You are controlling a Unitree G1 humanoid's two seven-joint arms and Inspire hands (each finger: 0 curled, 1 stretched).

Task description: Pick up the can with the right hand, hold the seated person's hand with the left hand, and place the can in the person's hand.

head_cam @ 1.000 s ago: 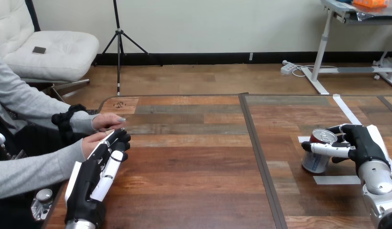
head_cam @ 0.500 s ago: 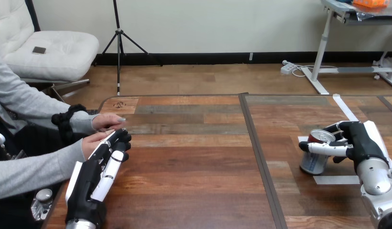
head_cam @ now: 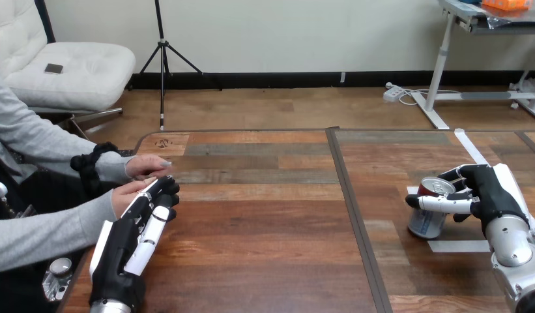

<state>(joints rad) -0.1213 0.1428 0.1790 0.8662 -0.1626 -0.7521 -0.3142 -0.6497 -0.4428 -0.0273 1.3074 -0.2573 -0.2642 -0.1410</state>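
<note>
You've got R hand (head_cam: pixel 491 193) curled round tilted can (head_cam: pixel 427 215), table's (head_cam: pixel 264 222) right side; L hand (head_cam: pixel 119 246) fingers straight, touching person's nearer hand (head_cam: pixel 125 194).

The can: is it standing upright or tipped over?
Upright, perhaps leaning slightly: the can has its top rim facing up and its base down; the right hand is curled round it.

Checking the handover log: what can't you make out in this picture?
Head view:
- Whether the left hand grips the person's lower hand: its own back covers the contact.
- Far side of the can: the right hand wraps it.
</note>
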